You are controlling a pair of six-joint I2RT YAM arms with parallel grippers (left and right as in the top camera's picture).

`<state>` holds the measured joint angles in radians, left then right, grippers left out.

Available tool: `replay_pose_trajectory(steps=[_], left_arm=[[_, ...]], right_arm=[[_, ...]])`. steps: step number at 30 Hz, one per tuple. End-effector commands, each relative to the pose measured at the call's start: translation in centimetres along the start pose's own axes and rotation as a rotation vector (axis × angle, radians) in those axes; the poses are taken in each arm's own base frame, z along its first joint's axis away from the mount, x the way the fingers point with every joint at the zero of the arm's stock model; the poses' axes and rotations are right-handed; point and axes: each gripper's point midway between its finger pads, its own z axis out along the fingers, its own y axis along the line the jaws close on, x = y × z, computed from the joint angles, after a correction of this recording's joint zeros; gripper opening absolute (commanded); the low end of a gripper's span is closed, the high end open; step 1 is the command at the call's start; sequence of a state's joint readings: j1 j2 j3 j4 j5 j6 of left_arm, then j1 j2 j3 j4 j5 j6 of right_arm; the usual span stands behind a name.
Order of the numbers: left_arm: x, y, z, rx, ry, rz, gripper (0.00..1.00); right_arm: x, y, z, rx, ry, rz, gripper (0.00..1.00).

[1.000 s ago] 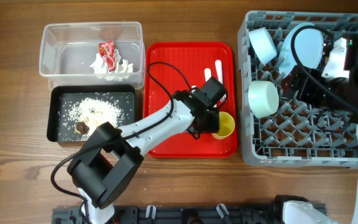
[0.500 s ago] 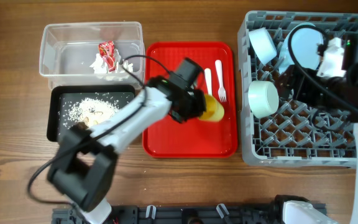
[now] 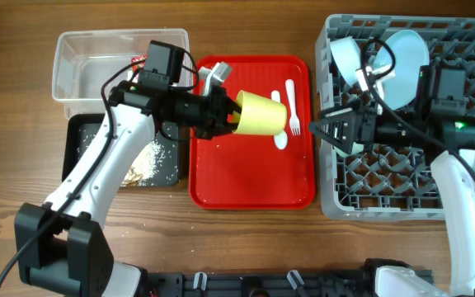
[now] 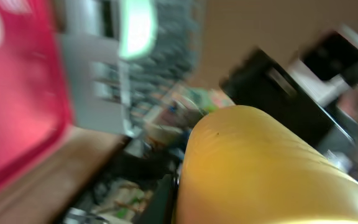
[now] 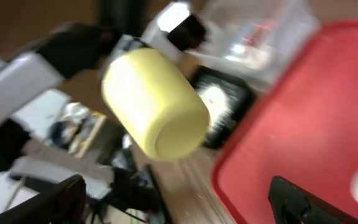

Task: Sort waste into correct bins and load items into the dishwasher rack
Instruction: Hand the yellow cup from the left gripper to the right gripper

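Clearly the left gripper (image 3: pixel 231 115) is clamped on the small yellow cup (image 3: pixel 261 113), holding it by its left end just above centre in the overhead view. The cup lies on its side, its closed base pointing toward the right of the frame. In the blurred left wrist view the cup's yellow wall fills the lower right. It hangs over the upper part of the flat red tray (image 3: pixel 254 173). On the tray, the white fork lies just right of the cup and the bowl of the white spoon (image 3: pixel 280 139) just below it; the cup hides most of the spoon's handle. Further right, the right gripper (image 3: pixel 320 129) points left at the cup from the tray's right edge. Its fingers (image 5: pixel 48 205) are spread wide and hold nothing, showing at both bottom corners of the right wrist view. Behind it the grey dishwasher rack (image 3: pixel 386 190) fills the right side, with the pale blue plate (image 3: pixel 406 49) and one blue-green bowl (image 3: pixel 349 58) near its top edge. At the upper left sits the clear tub (image 3: pixel 64 58), and below it the black tray (image 3: pixel 81 165) with white crumbs (image 3: pixel 143 161).
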<state>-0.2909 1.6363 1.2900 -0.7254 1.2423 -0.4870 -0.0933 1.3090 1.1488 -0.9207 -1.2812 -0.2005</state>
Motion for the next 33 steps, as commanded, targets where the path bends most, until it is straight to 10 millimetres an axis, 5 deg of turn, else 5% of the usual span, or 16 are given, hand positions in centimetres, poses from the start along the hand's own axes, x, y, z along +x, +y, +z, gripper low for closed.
replay_pose_trajectory(steps=[1, 10, 19, 33], left_arm=[[2.1, -2.9, 0.3, 0.143, 0.102, 0.081, 0.04], [3.5, -3.6, 1.7, 0.163, 0.161, 0.097, 0.04], [2.6, -3.9, 1.2, 0.172, 0.138, 0.107, 0.04], [2.3, -4.1, 1.2, 0.176, 0.132, 0.128, 0.04]], right_arm=[[-0.4, 3.3, 0.4, -0.214, -0.031, -0.089, 0.95], [-0.9, 2.3, 2.9, -0.116, 0.025, -0.076, 0.90], [-0.6, 2.3, 5.5, -0.057, 0.070, -0.064, 0.83], [-0.5, 2.9, 5.8, -0.077, 0.078, -0.058, 0.69]])
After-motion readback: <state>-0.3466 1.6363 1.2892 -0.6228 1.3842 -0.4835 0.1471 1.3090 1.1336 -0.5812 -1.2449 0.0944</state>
